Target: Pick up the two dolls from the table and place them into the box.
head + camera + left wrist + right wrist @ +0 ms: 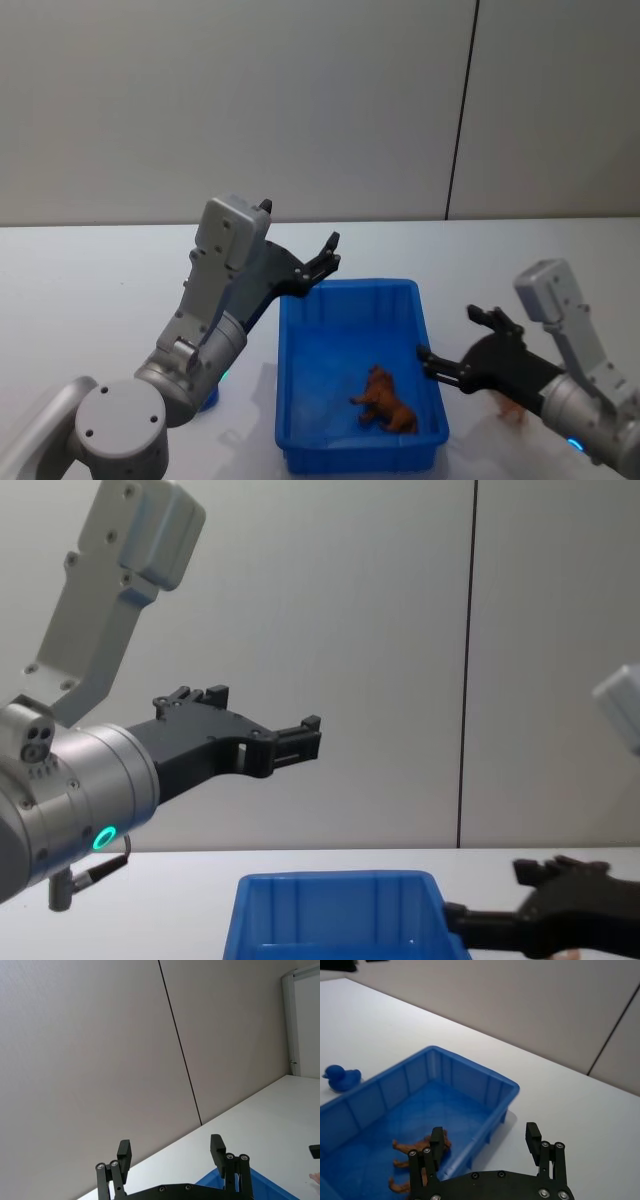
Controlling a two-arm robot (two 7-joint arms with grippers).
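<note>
Black fingers released on both arms: left gripper (pixel 322 258) hangs mid-frame above the smooth blue plastic box (pixel 360 458), right gripper (pixel 455 338) sits lower right, and a brown four-legged toy (pixel 385 402) lies inside.

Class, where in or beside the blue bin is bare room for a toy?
Bare: the bin's floor beyond the brown toy, and the table behind the bin. Crowded: right of the bin, the open right gripper; left, the blue duck; above its left half, the open left gripper.
</note>
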